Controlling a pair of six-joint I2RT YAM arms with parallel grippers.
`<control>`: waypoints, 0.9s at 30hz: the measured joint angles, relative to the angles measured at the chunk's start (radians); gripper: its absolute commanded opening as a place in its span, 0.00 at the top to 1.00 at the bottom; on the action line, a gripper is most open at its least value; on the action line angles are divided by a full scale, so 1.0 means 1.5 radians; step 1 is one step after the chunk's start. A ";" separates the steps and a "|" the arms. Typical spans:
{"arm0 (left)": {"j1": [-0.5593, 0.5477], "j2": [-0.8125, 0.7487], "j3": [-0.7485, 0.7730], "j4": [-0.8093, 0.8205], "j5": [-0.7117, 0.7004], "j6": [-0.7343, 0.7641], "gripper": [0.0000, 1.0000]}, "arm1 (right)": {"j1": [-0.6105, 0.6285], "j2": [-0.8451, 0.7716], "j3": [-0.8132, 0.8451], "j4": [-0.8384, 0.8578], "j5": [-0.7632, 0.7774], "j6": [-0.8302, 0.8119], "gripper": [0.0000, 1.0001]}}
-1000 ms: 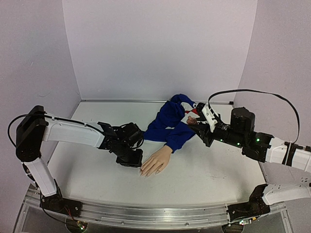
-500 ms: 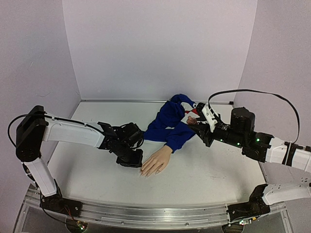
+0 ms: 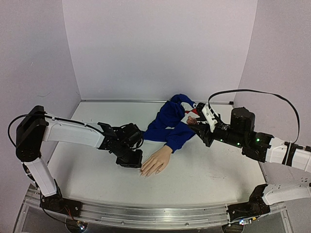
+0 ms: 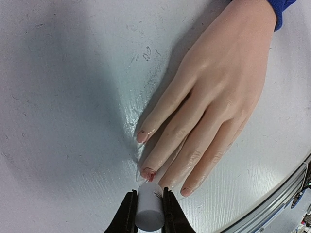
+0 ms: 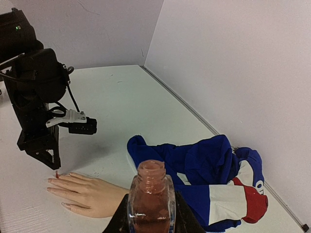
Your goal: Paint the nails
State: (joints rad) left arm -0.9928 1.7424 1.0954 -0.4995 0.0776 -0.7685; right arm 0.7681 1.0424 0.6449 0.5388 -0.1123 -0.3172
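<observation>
White tabletop (image 3: 209, 174) carries the hand (image 3: 156, 161) toward its front edge, where the left gripper (image 4: 148, 213), clamped on the brush cap (image 4: 148, 206), paints a reddened nail (image 4: 147, 173) while the right gripper (image 5: 150, 216) clasps the open bottle (image 5: 150, 194); next, seemingly, the neighbouring bare nail.

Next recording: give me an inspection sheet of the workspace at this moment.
Surface: white table, scuffed, a glossy smear by the fingertips.
Job's things: mannequin hand palm down; two nails show red polish, a third looks bare; open polish bottle.
Clutter: blue sleeve bunched behind the wrist, with a red and white patch.
Grippers: left gripper shut on the white brush cap, at a reddened nail; right gripper shut on the bottle.
Cables: black cable arcs above the right arm; another at the left shoulder.
Surroundings: pale walls; metal rail at the near edge.
</observation>
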 measured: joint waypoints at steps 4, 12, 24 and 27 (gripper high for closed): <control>0.001 0.000 -0.005 -0.002 0.000 -0.005 1.00 | 0.000 0.000 0.000 0.000 0.000 0.000 1.00; 0.002 0.000 -0.006 -0.006 0.000 -0.010 1.00 | 0.000 0.000 0.000 0.000 0.000 0.000 1.00; 0.004 0.000 -0.007 -0.006 0.000 -0.011 1.00 | 0.000 0.000 0.000 0.000 -0.001 0.000 1.00; 0.005 0.000 -0.008 -0.006 0.000 -0.011 1.00 | 0.000 0.000 0.000 0.000 -0.001 0.000 1.00</control>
State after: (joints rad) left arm -0.9852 1.7424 1.0840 -0.5083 0.0780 -0.7853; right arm 0.7681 1.0424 0.6449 0.5388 -0.1131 -0.3168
